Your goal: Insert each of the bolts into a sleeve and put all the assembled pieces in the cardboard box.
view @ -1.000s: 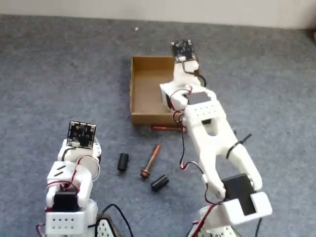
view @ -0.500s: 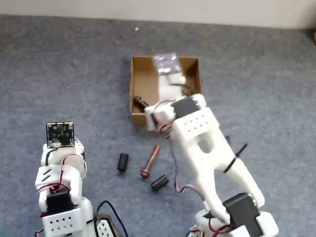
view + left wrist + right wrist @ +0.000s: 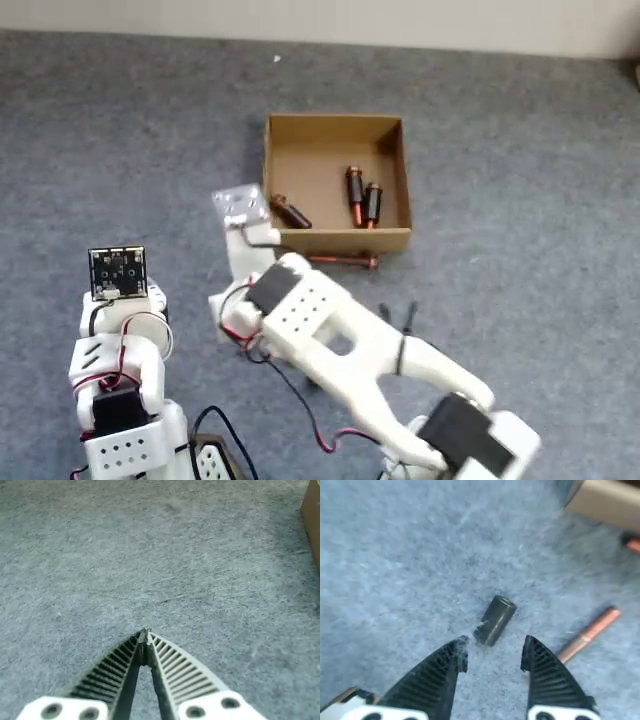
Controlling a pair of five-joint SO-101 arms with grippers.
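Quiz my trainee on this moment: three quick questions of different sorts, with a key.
1. True or false: the right gripper is shut on the black sleeve.
2. How many pieces lie in the cardboard box? A two, B three, C five.
3. Fill in: the left gripper is ___ (open or shut).
Key: 1 false, it is open and holds nothing. 2 B. 3 shut.

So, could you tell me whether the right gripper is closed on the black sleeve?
No, the right gripper is open, and the black sleeve lies free on the carpet just ahead of it.
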